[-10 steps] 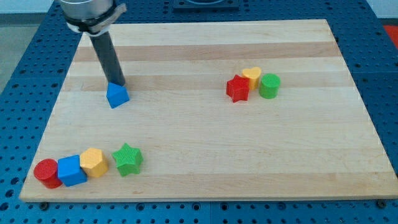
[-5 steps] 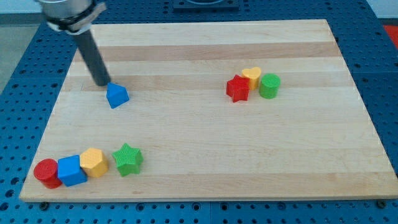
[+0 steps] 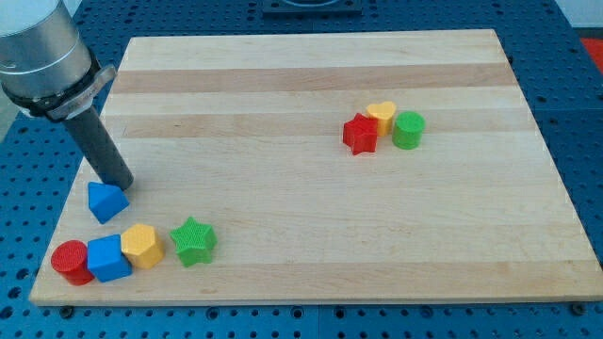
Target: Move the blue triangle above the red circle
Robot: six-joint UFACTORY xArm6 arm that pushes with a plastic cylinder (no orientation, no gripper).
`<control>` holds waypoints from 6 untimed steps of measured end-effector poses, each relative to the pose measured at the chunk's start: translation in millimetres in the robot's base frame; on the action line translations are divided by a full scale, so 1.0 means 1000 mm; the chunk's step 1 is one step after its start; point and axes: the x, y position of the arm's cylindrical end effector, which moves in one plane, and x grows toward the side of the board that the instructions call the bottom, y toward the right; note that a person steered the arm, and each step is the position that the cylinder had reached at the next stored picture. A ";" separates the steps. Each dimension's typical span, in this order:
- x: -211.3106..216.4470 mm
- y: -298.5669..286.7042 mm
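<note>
Camera view: my tip [image 3: 121, 185] touching top-right edge of small blue plastic triangle block [image 3: 106, 201], nothing gripped, rod only pushes. Triangle sits near board's left edge, just above-right of red round plastic block [image 3: 71, 262] at row's left end. Step: final placement, nearly done. Next: short nudge toward view's left to centre triangle over red circle.
</note>
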 end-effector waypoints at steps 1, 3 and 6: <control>-0.001 -0.001; 0.044 -0.036; 0.052 -0.038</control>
